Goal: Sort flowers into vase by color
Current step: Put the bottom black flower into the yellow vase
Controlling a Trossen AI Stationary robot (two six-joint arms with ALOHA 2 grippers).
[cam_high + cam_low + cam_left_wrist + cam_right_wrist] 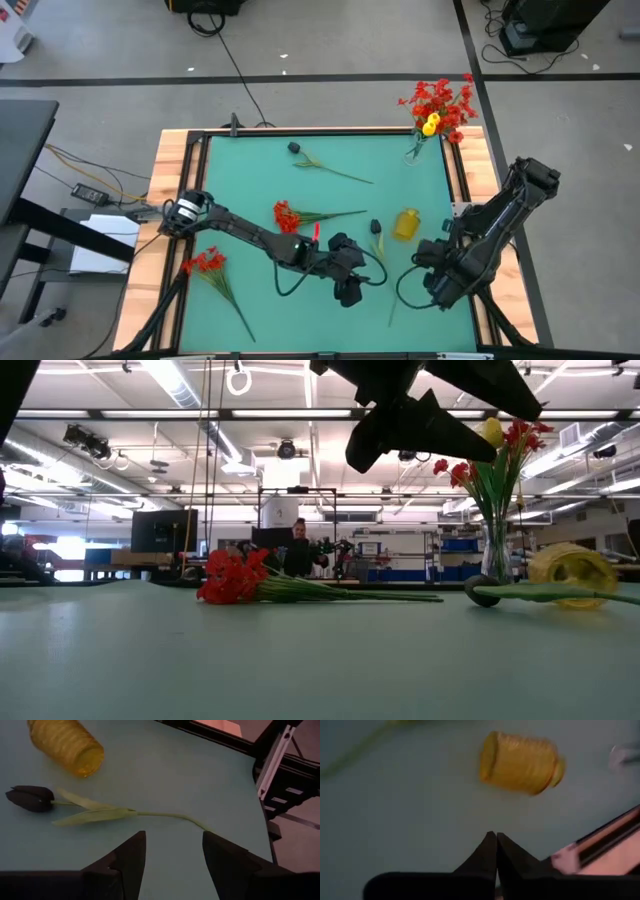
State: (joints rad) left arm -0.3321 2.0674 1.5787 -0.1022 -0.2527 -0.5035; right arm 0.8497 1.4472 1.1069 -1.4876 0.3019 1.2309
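Left hand (172,857) spread above the dark-headed flower's thin green stem (165,815); it could roll away or snag the toppled yellow ribbed jar (67,742). Right hand (496,850), pressed together, waits near the counter's right edge.

One camera hangs overhead and looks straight down on the whole green table (250,170); another sits at tabletop level, looking across it into the workshop. Each wrist camera peers close over its own fingers at the mat, and both catch the yellow jar (67,745) lying on its side, seen also from above.
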